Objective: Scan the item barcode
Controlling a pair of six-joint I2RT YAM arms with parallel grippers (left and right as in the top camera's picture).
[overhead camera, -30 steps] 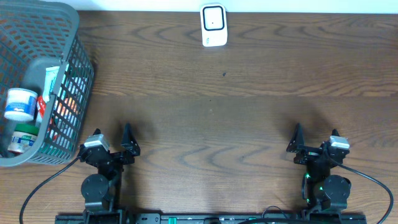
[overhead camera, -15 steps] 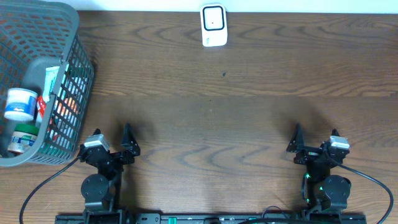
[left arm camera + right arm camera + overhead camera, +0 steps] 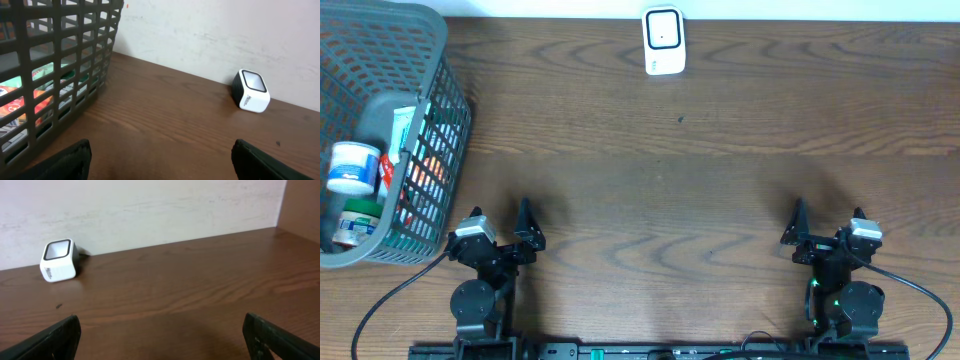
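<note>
Left gripper [image 3: 500, 235], right gripper [image 3: 825, 235] tucked low at near edge, pointing toward scanner [image 3: 663, 40]; my jaws wide, empty.

Dark wood, grey plastic, white gloss
Tabletop [image 3: 720, 180] shows brown wood grain with a soft satin sheen; basket [image 3: 453, 118] is matt grey plastic lattice; barcode scanner [image 3: 663, 45] has a smooth white plastic shell, window glossy; wall [image 3: 150, 205] matt, scuffed.

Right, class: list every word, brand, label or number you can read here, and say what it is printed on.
Nothing reads clearly.
Scanner: dark print on its white side, too blurred.
Blue-labelled jar and green-labelled jar in the basket: labels too small.
Packets behind the basket's grid: print blurred.
</note>
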